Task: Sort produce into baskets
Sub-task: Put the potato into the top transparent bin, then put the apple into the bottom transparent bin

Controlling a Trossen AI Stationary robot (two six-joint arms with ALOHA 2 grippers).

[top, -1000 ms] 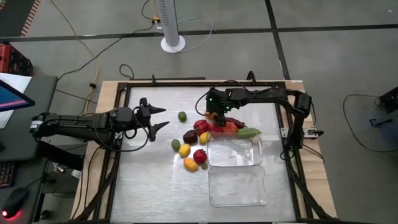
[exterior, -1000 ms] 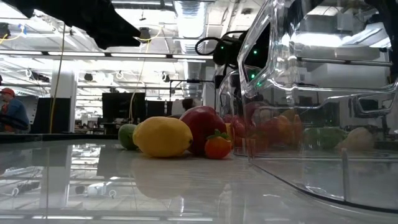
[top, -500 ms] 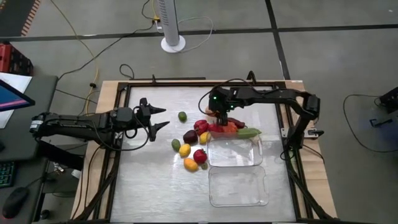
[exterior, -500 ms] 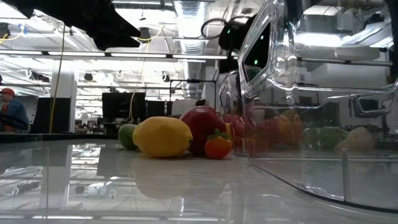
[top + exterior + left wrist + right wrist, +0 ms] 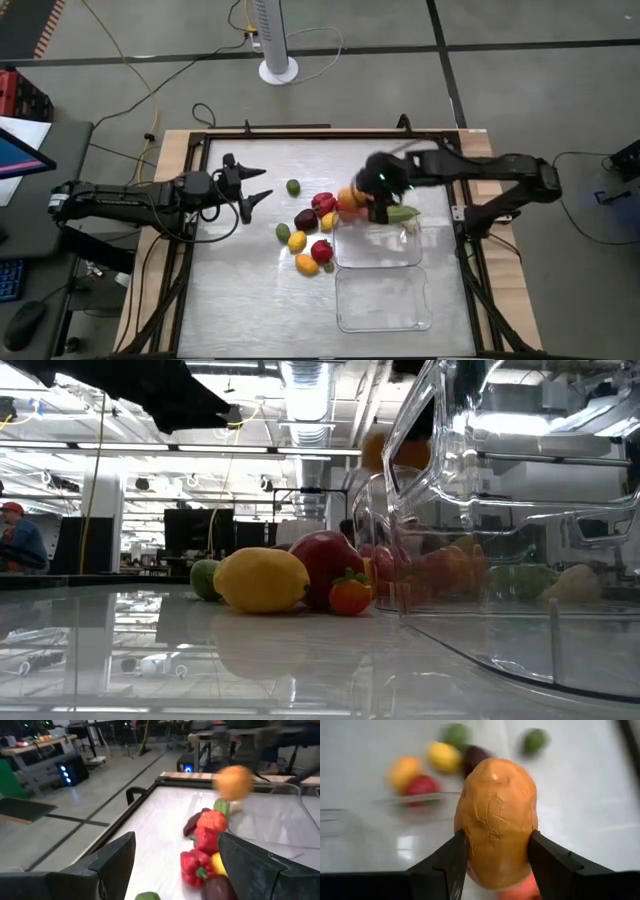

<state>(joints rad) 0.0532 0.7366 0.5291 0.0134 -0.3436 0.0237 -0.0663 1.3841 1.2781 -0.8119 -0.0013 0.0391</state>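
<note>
My right gripper is shut on an orange toy fruit, above the produce pile next to the far clear tray. The fruit also shows in the high view, the low view and the left wrist view. The rest of the produce lies on the table: a red pepper, a maroon piece, a lemon, a lime and others. My left gripper is open and empty, left of the pile. A second clear tray stands nearer. My right gripper pinches the orange fruit between its two fingers, one on each of its opposite sides. The fruit is lifted clear of the table and of the pile.
A green piece lies at the far tray's far edge. A red fruit and an orange one lie left of that tray. A dark frame runs around the table top. A white fan base stands beyond the far edge.
My right gripper has risen from the produce pile with the orange fruit between its fingers and has gone a little toward the table's right edge. The fruit is now lifted clear of the pile.
</note>
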